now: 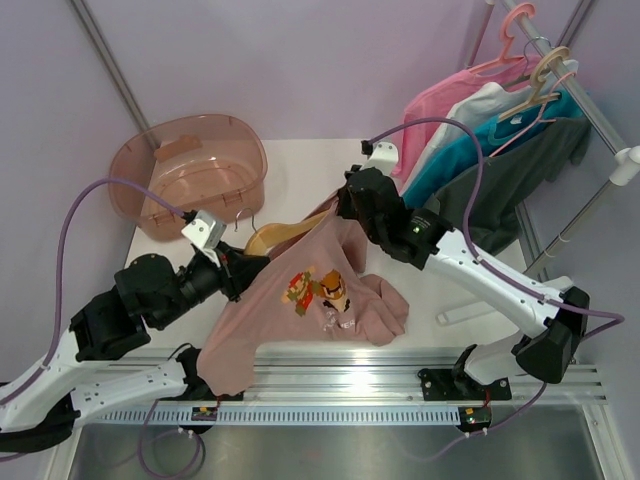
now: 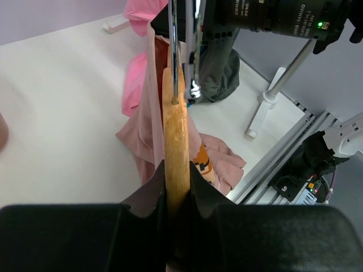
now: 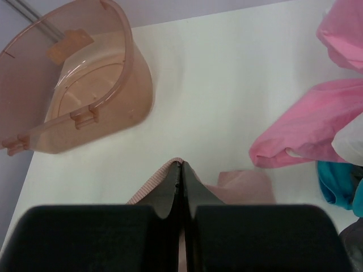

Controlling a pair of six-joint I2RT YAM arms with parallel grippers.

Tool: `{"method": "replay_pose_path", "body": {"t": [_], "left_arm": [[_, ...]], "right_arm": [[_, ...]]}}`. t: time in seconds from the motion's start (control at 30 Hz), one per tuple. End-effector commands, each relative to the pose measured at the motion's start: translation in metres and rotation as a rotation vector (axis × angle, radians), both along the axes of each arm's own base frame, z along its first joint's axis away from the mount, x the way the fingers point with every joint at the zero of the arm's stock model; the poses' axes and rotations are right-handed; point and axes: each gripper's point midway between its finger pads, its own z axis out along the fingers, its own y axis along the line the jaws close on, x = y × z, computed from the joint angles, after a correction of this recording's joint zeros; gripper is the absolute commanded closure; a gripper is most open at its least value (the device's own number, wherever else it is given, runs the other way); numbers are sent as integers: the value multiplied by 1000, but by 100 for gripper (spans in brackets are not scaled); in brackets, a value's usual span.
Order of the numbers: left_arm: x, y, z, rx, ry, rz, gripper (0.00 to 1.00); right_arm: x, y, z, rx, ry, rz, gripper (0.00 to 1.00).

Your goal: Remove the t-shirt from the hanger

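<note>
The dusty-pink t-shirt (image 1: 300, 320) with the Mario print hangs draped between my two arms over the table's near half. Its neck end is lifted at the upper right. The wooden hanger (image 1: 272, 236) sticks out of the cloth at the upper left. My left gripper (image 1: 238, 270) is shut on the hanger (image 2: 176, 136), whose wood runs up between the jaws to the metal hook (image 2: 174, 56). My right gripper (image 3: 181, 165) is shut on the ribbed collar (image 3: 152, 186) of the t-shirt. In the top view it sits at the shirt's top edge (image 1: 345, 208).
A translucent pink tub (image 1: 190, 175) stands at the back left. At the back right, a rack (image 1: 600, 120) holds pink, white, teal and dark grey shirts (image 1: 480, 140). An aluminium rail (image 1: 400, 385) runs along the near edge, and a small white bar (image 1: 465, 315) lies at the right.
</note>
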Motion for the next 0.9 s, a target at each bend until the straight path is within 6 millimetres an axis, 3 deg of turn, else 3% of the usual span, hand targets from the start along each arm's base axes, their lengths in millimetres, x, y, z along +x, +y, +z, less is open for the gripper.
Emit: {"method": "replay_pose_path", "body": {"t": [0.0, 0.2, 0.37, 0.53, 0.7, 0.87], "left_arm": [[-32, -1, 70, -238, -136, -157, 100], [-33, 17, 83, -283, -177, -117, 100], [-10, 30, 74, -230, -177, 29, 100], [5, 26, 60, -166, -151, 89, 100], [8, 25, 65, -170, -147, 105, 100], [-2, 17, 68, -183, -144, 33, 100]], "right_arm": [[19, -37, -14, -5, 17, -109, 100], [14, -36, -34, 45, 53, -54, 100], [-4, -32, -14, 140, -10, 47, 100], [-19, -40, 7, 147, -43, 85, 100], [-26, -37, 0, 152, -34, 126, 100], [-17, -59, -8, 75, -44, 21, 100]]}}
